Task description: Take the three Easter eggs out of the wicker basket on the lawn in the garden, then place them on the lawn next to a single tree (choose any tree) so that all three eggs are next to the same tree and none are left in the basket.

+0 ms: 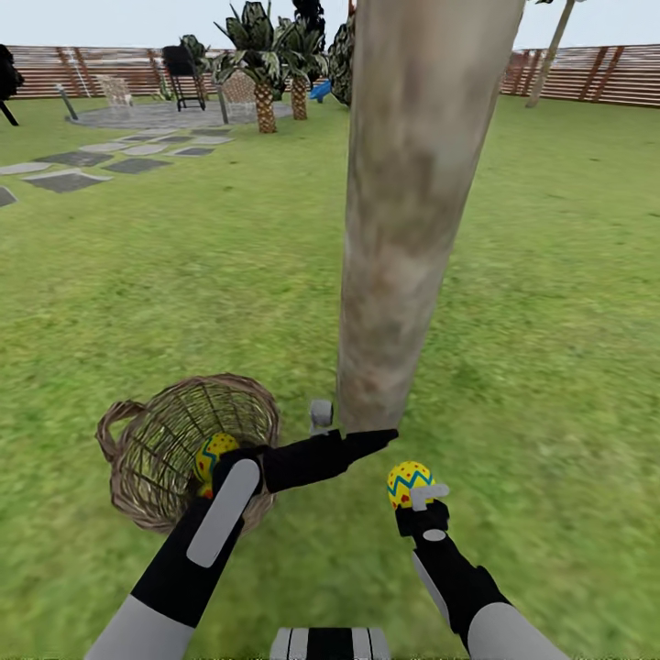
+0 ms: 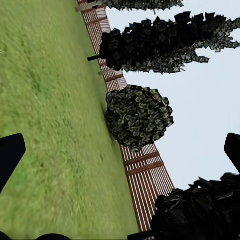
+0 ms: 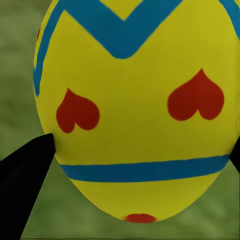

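Note:
The thick pale tree (image 1: 403,229) rises from the lawn (image 1: 550,321) just ahead of me. At its left foot stands the wicker basket (image 1: 174,440). Two yellow Easter eggs show inside it, partly hidden by my left forearm. My left gripper (image 1: 362,438) reaches past the basket toward the trunk's base, open and empty; its dark fingertips (image 2: 10,160) sit far apart in the left wrist view. My right gripper (image 1: 414,490) is shut on a third egg (image 1: 409,481) with a blue zigzag and red hearts (image 3: 135,115), held low just right of the trunk's base.
Grey stepping stones (image 1: 82,165) lead to a paved circle with chairs at the far left. Short palms (image 1: 266,82) stand behind the trunk, and a wooden fence (image 1: 587,73) closes the yard. The left wrist view looks at a dark bush (image 2: 140,117) along the fence (image 2: 145,172).

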Robot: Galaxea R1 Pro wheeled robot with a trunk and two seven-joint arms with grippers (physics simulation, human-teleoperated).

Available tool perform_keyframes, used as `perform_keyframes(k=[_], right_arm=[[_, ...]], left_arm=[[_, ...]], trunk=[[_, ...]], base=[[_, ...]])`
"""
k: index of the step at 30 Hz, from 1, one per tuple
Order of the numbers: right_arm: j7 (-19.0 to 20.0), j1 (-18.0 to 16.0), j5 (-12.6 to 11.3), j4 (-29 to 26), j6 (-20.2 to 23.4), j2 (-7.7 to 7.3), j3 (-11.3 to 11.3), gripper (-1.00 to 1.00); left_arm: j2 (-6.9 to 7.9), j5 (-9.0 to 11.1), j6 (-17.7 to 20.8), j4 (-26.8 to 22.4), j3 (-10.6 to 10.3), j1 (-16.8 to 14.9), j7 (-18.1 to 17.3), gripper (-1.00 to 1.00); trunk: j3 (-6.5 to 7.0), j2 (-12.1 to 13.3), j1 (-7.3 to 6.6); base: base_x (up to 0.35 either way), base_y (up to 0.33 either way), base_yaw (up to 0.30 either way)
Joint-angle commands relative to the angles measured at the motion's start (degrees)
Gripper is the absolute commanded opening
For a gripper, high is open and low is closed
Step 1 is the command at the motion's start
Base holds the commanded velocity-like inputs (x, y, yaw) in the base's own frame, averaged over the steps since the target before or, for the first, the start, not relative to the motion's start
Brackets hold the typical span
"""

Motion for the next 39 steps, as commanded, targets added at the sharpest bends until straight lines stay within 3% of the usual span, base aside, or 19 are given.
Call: perform_keyframes(k=[1,34,39], right_arm=[[-0.35,-0.01,0.61,-0.07,0.63,-0.02,0.26,-1.0],[-0.35,-0.1,0.7,-0.67,0.68,0.24,0.35,-1.0],[-0.34,-0.1,0.7,-0.67,0.67,0.24,0.35,-1.0]], left_arm=[[-0.02,0.11,0.32,0.01,0.05,-0.03,-0.09,1.0],[-0.02,0.11,0.23,-0.04,-0.02,-0.03,-0.09,1.0],[-0.02,0.11,0.23,-0.04,0.04,-0.03,-0.09,1.0]], trunk=[[-0.27,-0.03,0.01],[-7.58,-0.47,0.86],[-7.58,-0.47,0.86]], base=[[0.0,0.0,0.0],[0.0,0.0,0.0],[0.0,0.0,0.0]])
